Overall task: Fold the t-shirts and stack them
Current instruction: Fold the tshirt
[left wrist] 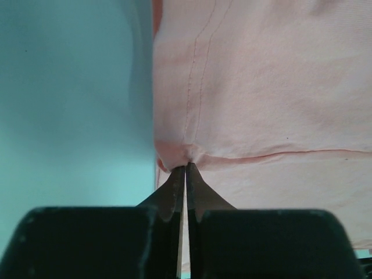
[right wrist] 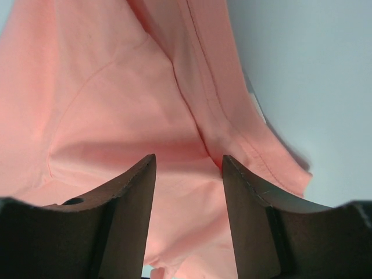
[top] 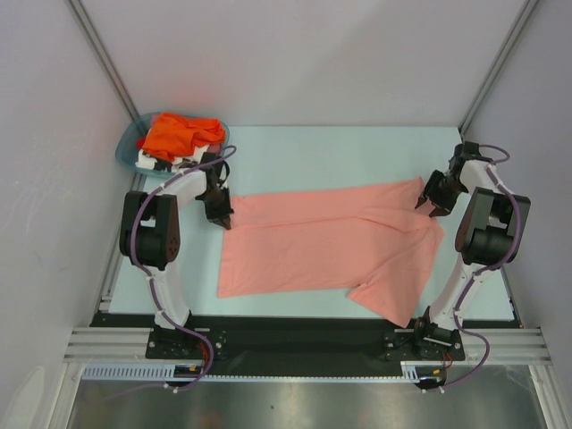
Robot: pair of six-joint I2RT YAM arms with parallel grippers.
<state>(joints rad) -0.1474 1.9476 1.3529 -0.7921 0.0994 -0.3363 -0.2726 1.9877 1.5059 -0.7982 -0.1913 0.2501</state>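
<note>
Pale grey walls close in a light blue-green tabletop, with the two arm bases bolted along its near edge. A salmon-pink cloth t-shirt lies spread across the middle of the tabletop, its length running from left to right. It is mostly flat, with a long crease along its upper half. A sleeve-like flap angles down at the near right and reaches the tabletop's near edge.

The left tool is at the shirt's left edge, at the end of the long crease. In the left wrist view its two dark fingers are pressed together with almost no gap. A small bunch of the stitched hem is pinched at their tips, and the cloth puckers just above the grip. Bare tabletop shows to the left of that edge.

The right tool is at the shirt's far right corner. In the right wrist view its fingers stand well apart. Pink cloth with a seamed edge fills the space behind and between them, and bare tabletop lies off to the right. Whether the tips touch the cloth cannot be told.

At the far left corner of the tabletop sits a teal plastic basket. A crumpled bright orange cloth t-shirt is heaped in it. A white cloth t-shirt with black print shows at the basket's near rim, just beside the left arm.
</note>
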